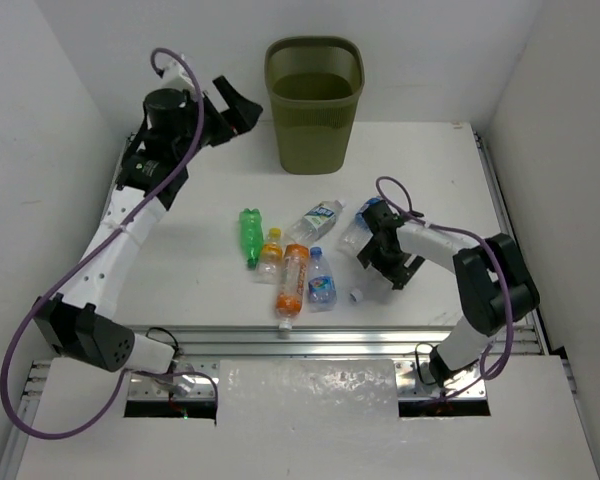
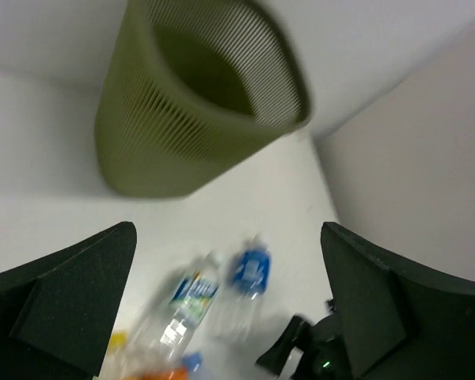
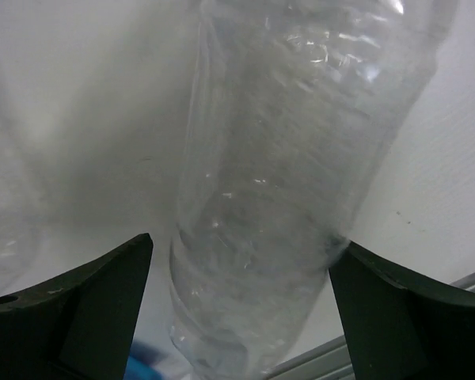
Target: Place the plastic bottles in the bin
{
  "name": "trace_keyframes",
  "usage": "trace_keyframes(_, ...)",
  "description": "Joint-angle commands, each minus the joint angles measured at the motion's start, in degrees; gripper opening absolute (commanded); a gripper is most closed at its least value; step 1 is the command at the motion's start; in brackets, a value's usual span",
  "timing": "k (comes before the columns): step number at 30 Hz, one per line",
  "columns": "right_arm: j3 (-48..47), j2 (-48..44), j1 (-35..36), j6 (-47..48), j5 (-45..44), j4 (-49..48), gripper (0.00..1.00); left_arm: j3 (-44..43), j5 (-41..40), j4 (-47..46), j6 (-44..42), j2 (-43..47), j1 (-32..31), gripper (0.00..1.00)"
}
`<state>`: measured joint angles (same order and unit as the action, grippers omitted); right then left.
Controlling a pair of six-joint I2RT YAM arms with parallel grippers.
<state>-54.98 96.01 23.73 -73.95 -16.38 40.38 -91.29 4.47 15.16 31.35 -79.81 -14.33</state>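
The olive-green bin [image 1: 315, 100] stands at the back middle; it also shows in the left wrist view [image 2: 198, 103]. My left gripper [image 1: 246, 107] is open and empty, raised just left of the bin [image 2: 229, 317]. Several plastic bottles lie mid-table: a green one [image 1: 250, 235], an orange one [image 1: 292, 280], a small orange one [image 1: 271, 253], clear ones with labels [image 1: 321, 278] [image 1: 316, 220] [image 1: 358, 222]. My right gripper [image 1: 380, 268] is open and straddles a clear unlabelled bottle [image 3: 277, 198], which lies between its fingers [image 3: 404, 309]; the right finger touches it.
White walls close the table in on the left, back and right. A metal rail [image 1: 360, 335] runs along the near edge, close to the bottle under the right gripper. The right arm [image 1: 480, 270] lies across the right side.
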Motion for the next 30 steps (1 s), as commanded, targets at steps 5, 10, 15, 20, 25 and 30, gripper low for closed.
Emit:
trace_keyframes(5, 10.85, -4.78, -3.33, 4.60, 0.12, -17.44, 0.82, 1.39, 2.73, 9.97, -4.46, -1.38, -0.61, 1.00)
trace_keyframes(10, 11.30, -14.07, -3.60, 15.20, -2.08, -17.60, 0.35, -7.57, 4.32, 18.92, -6.91, -6.40, -7.43, 1.00)
trace_keyframes(15, 12.00, -31.01, -3.60, 39.59, 18.20, -31.81, 0.31, -14.18, 10.26, 21.85, -5.00, -13.70, -17.65, 1.00)
trace_keyframes(20, 4.48, -34.22, -3.42, 51.80, 44.58, -36.61, 0.27, -19.44, 27.49, 16.13, -2.09, -19.13, -19.25, 1.00)
trace_keyframes(25, 0.06, -33.52, -3.42, 51.19, 47.58, -39.06, 0.24, -21.92, 33.14, 15.87, -0.68, -22.05, -19.86, 1.00)
trace_keyframes(30, -4.08, -32.64, -3.42, 50.32, 49.69, -40.03, 0.25, -19.90, 35.69, 14.46, 0.81, -22.58, -19.95, 0.86)
